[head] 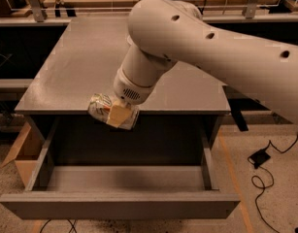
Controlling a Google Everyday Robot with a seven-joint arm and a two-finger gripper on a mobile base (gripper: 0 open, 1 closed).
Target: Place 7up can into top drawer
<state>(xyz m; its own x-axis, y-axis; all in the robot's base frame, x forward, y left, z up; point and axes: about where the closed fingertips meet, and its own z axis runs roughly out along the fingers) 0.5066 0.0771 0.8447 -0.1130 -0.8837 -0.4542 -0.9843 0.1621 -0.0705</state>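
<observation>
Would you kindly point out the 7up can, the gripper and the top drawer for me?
7up can [101, 106]: camera view, label near its left end.
gripper [117, 113]: camera view, tan pad clamped on the can, above the drawer's back.
top drawer [119, 205]: camera view, flat front panel.

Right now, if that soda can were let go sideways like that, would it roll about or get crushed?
The 7up can lies sideways in the end effector, over the back of the open top drawer. Being round, it would probably roll on the flat floor until a wall stops it. It looks small and thin-walled, so likely light and easily dented.
</observation>
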